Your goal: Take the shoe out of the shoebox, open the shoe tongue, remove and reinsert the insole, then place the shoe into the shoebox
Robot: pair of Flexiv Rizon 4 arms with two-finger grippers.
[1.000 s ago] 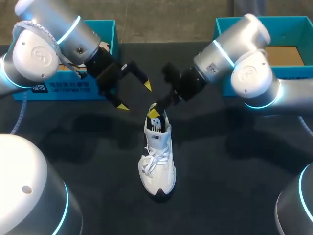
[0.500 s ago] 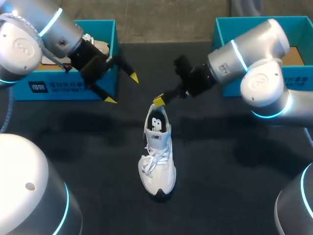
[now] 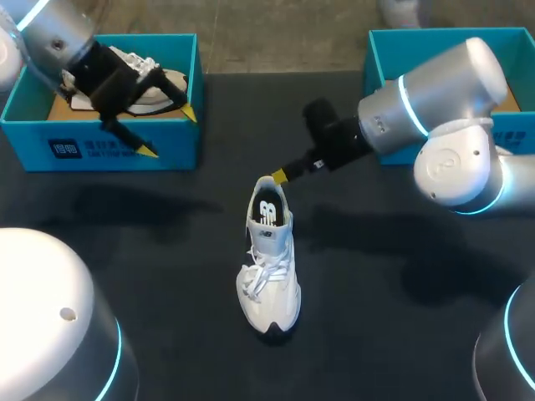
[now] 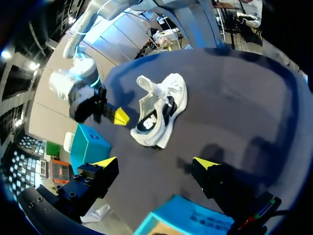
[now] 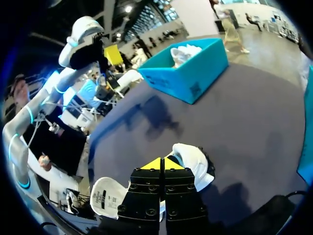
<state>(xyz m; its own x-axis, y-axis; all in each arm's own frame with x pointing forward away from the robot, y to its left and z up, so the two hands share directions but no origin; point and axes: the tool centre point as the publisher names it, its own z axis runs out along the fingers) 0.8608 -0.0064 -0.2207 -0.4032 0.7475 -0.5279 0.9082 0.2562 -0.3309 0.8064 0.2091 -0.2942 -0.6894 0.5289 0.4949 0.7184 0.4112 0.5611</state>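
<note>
Black matte table [image 3: 125,225], a teal box at each far corner.

- Right gripper [image 3: 278,175]: yellow tips pressed flat together, nothing between them. In the right wrist view the joined tips [image 5: 163,164] sit directly over the shoe's heel opening. From above they are at the heel rim; whether they touch it cannot be told.
- Shoe [image 3: 269,259]: white, laced, with a dark lining. It stands upright on its sole at mid-table, out of both boxes, heel toward the far edge and toe toward the robot. In the left wrist view it [image 4: 159,110] lies well ahead of that gripper.
- The right arm comes in from the right, across the front of the right shoebox [image 3: 393,35].
- Left gripper [image 3: 170,132]: fingers spread wide and holding nothing. It hangs over the front right corner of the left shoebox [image 3: 180,150], well apart from the shoe. Its own view shows both tips apart [image 4: 155,164], with a teal box rim below.
- Left shoebox holds a second shoe [image 3: 138,63], also white.
</note>
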